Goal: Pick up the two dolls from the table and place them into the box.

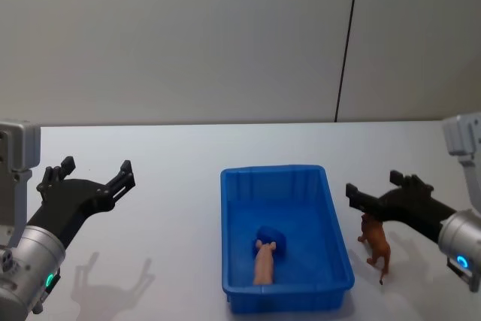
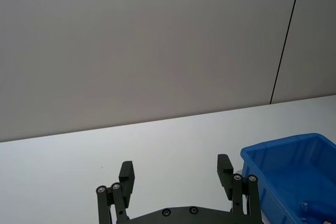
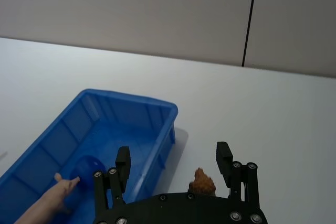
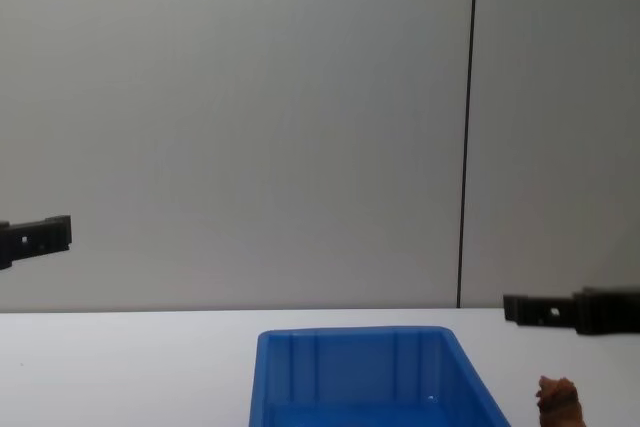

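**White table point(image 1: 173, 186): one doll boxed, one outside**

Pink doll point(image 1: 264, 264) lies in the blue box point(image 1: 273, 170), toward the near end; brown doll point(image 1: 376, 242) stands on the table just right of the box; my right gripper point(image 1: 372, 184) hangs over it, jaws spread, empty; my left gripper point(image 1: 98, 165) hovers wide open, well left of the box.

In the head view the right gripper point(image 1: 372, 184) partly covers the upper front of the reddish-brown doll point(image 1: 378, 246). In the chest view the bottom edge cuts off this doll's body and the lower part of the blue box point(image 4: 350, 333). I cannot tell what the dark blue shape point(image 1: 269, 235) at the pale pink doll's point(image 1: 264, 264) head is.
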